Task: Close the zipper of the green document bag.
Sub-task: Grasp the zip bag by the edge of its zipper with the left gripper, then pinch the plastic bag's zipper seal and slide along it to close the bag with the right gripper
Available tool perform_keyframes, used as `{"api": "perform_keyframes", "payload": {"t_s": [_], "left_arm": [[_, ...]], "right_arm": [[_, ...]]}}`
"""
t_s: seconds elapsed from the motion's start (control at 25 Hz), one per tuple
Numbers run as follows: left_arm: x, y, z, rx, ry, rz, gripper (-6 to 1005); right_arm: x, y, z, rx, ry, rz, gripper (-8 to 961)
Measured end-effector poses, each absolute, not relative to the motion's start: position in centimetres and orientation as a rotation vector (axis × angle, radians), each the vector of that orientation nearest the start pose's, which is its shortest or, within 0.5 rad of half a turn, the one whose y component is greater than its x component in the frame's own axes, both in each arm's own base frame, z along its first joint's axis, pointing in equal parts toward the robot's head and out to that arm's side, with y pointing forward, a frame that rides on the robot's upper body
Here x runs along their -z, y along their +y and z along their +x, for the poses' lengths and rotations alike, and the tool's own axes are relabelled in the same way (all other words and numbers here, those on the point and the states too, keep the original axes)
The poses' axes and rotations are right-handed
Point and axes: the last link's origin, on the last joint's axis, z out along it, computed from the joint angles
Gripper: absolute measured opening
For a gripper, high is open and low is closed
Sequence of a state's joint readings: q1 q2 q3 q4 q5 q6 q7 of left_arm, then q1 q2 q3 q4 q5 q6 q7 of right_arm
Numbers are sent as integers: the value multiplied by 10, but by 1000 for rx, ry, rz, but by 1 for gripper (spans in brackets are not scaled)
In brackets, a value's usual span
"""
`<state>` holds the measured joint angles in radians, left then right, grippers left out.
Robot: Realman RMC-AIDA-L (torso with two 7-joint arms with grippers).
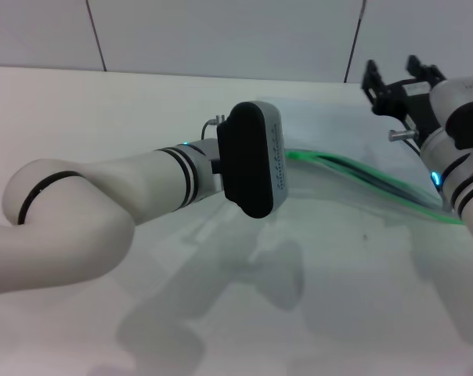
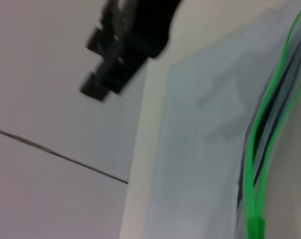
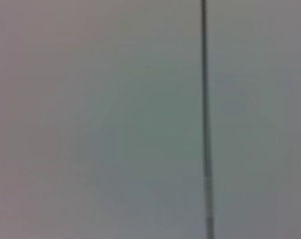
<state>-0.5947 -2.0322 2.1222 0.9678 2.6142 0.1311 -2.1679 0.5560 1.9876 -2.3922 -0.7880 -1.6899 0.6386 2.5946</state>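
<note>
Partly raised off the white tabletop (image 1: 103, 117) is one green document bag (image 1: 354, 227), its single zipper (image 1: 362, 176) gaping in two strands. My left gripper (image 1: 287, 168) hides behind its wrist, jaws unreadable; my right gripper (image 1: 397, 78) hovers spread. Tugging the slider (image 2: 255, 226) unanchored could drag the bag.
</note>
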Motion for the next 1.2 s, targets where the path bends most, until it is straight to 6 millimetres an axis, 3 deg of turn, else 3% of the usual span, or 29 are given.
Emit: {"api": "perform_keyframes", "payload": {"t_s": [0.36, 0.64, 0.84, 1.2], "left_arm": [[96, 381, -154, -110, 448, -2269, 55], [89, 378, -152, -89, 429, -2256, 55], [89, 378, -153, -86, 421, -2256, 55], [89, 378, -151, -74, 415, -2253, 55]], "right_arm": [[41, 386, 190, -608, 393, -2035, 643], [33, 378, 173, -593, 333, -2126, 642], [22, 377, 167, -667, 334, -2071, 642], [-2, 377, 169, -886, 487, -1803, 641]]}}
